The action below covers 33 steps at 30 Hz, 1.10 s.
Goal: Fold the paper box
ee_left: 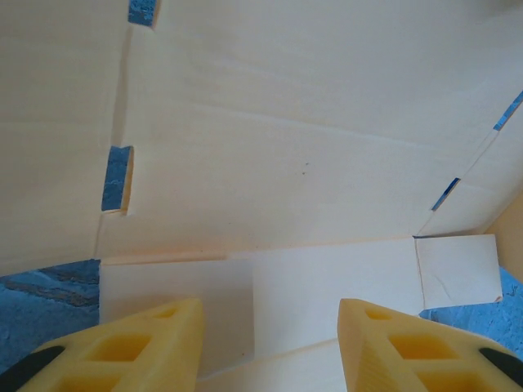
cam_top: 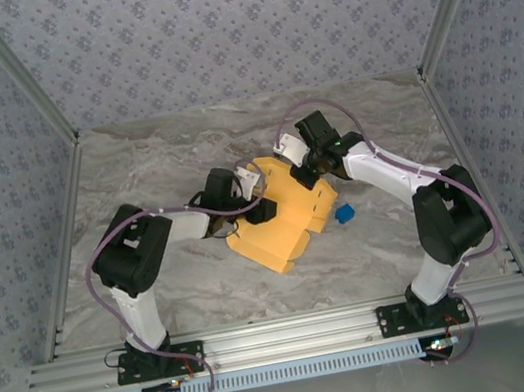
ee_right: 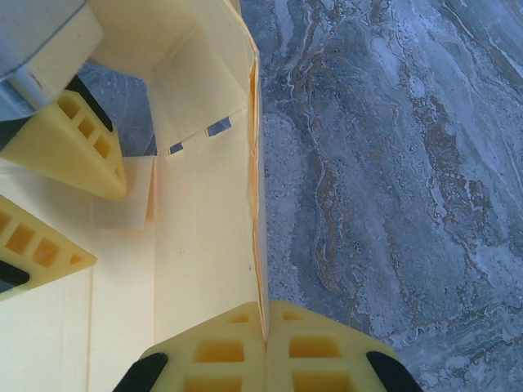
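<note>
The right gripper's (ee_right: 265, 320) jaws are pinched together on a thin upright wall of the paper box (cam_top: 282, 223), right at its edge, with bare table (cam_top: 189, 300) beyond. The left gripper's (ee_left: 268, 314) jaws stand apart over the pale inner face of the sheet. The box sits half-folded about the middle of the table. A tiny blue object (cam_top: 344, 213) lies just beside it, toward the right edge.
</note>
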Motion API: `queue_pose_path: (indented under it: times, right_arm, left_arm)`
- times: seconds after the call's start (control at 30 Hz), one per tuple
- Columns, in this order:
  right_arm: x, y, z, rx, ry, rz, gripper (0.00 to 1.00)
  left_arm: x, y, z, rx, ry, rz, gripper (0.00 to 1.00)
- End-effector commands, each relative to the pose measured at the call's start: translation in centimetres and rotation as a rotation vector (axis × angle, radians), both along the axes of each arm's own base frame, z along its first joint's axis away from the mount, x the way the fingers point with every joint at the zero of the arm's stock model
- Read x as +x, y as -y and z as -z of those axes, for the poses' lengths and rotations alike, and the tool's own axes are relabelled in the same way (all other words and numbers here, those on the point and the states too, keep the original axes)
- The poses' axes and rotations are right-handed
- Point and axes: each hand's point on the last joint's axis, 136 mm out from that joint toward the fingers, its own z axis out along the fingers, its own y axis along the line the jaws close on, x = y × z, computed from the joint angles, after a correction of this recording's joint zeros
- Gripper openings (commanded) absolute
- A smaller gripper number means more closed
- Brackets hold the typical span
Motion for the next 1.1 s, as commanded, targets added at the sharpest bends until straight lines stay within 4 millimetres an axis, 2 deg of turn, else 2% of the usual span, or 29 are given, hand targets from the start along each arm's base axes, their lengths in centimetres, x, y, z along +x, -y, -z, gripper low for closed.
queue_pose_path:
  times: [0.0,0.2,0.37,0.47,0.57,0.7,0.87,1.0,1.07]
  right_arm:
    - [0.0,-0.3,-1.0,0.025,0.021,0.007,0.0]
    - [-0.3,0.0,-1.9,0.014,0.047,-0.015,0.0]
    - [-0.9,-0.3,-2.8,0.028,0.048,-0.038,0.0]
    - [-1.4,-0.6,-3.1,0.037,0.041,-0.055,0.0]
    - [-1.8,-0.9,-3.5,0.057,0.035,-0.071,0.0]
    - [-2.3,-1.3,-4.1,0.082,0.023,-0.095,0.0]
    - [-2.3,-1.3,-4.4,0.094,0.01,-0.083,0.0]
    - [-1.9,-1.0,-4.3,0.084,-0.003,-0.059,0.0]
    - [-1.8,-1.0,-4.1,0.08,-0.011,-0.051,0.0]
  left_arm:
    - [0.1,0.5,-0.9,-0.019,0.019,0.005,0.47]
    - [-0.1,-0.2,-6.0,-0.069,0.106,-0.006,0.49]
    - [0.3,-2.6,-10.2,-0.115,0.171,-0.06,0.52]
    - [1.0,-3.8,-11.9,-0.14,0.181,-0.078,0.54]
    - [2.0,-4.5,-12.7,-0.158,0.173,-0.087,0.54]
    - [2.8,-4.4,-13.4,-0.174,0.153,-0.062,0.54]
    - [2.8,-4.2,-14.2,-0.192,0.146,-0.042,0.54]
    - [3.4,-6.7,-14.5,-0.122,0.185,-0.205,0.53]
    - [2.2,-7.0,-15.1,-0.13,0.202,-0.209,0.54]
